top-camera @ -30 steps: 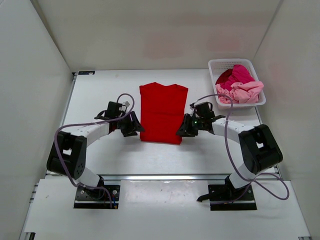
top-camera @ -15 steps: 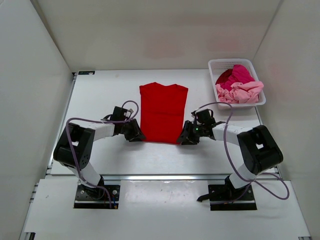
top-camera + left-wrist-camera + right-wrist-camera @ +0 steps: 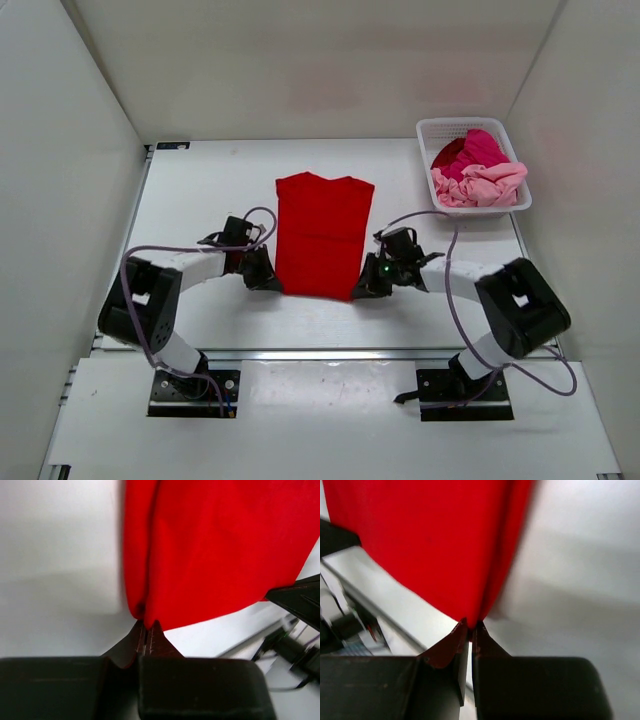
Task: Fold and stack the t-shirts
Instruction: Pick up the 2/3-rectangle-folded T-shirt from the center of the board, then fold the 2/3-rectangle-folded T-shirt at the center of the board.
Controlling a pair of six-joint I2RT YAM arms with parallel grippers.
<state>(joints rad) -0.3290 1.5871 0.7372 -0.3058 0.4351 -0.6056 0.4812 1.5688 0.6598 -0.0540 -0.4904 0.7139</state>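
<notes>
A plain, soft cloth, bright red t-shirt (image 3: 323, 235) lies flat on the white table (image 3: 200, 190), about midway between left and right. It is folded into a narrow upright rectangle, with its collar end at the far side and its hem towards the arms.

The left gripper (image 3: 268, 283) sits low on the table at the near left corner of the red t-shirt. From the left wrist camera its two dark fingers (image 3: 140, 637) are pressed tight together, with the corner of the red cloth (image 3: 215, 545) pinched right at their tips.

The right gripper (image 3: 362, 291) is at the near right corner, mirroring the other arm. In its own wrist camera the black fingers (image 3: 481, 637) are likewise clamped, with only a sliver between them, and the hem corner of the red cloth (image 3: 435, 535) is nipped at the tips. In both wrist views the fabric rises a little from the table at the pinched corner.

Well apart, at the far right corner of the table, stands a white plastic lattice basket (image 3: 425, 135). Inside it a crumpled magenta t-shirt (image 3: 478, 148) lies towards the far end, and a bunched pale pink t-shirt (image 3: 480, 185) rests against it on the near side, spilling up to the rim.
</notes>
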